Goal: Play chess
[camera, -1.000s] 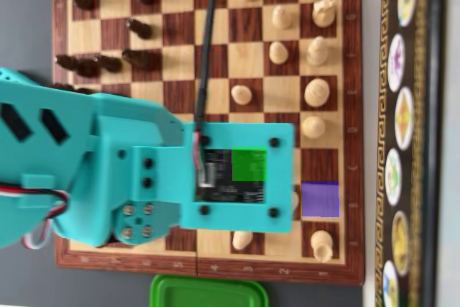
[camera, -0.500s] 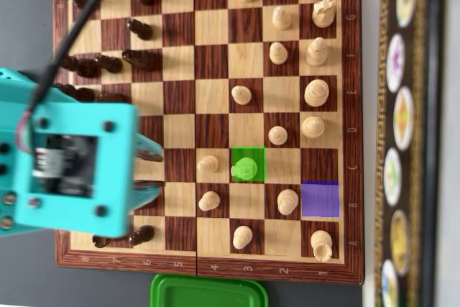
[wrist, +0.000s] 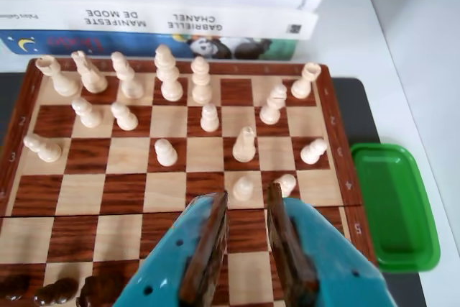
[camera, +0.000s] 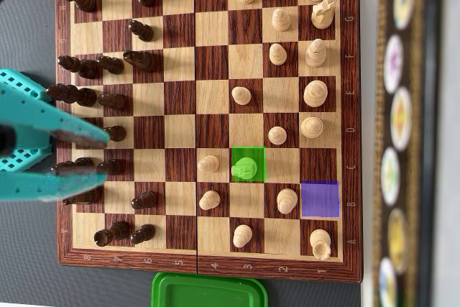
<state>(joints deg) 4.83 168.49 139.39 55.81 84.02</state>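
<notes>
Green tray (camera: 208, 291) beside wooden chessboard (camera: 208, 267)

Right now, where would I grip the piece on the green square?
I would grip the green-marked piece by its neck, from above: it stands upright, a pawn blocks the arm's side, and the squares above and below it in the overhead view are bare.

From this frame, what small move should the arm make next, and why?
Probably keep drawing back across the chessboard, away from the piece already placed on the green-marked square. The gripper hangs open and empty over the dark pieces at the left edge of the overhead view, far from that piece, and the purple-marked square is empty.
</notes>
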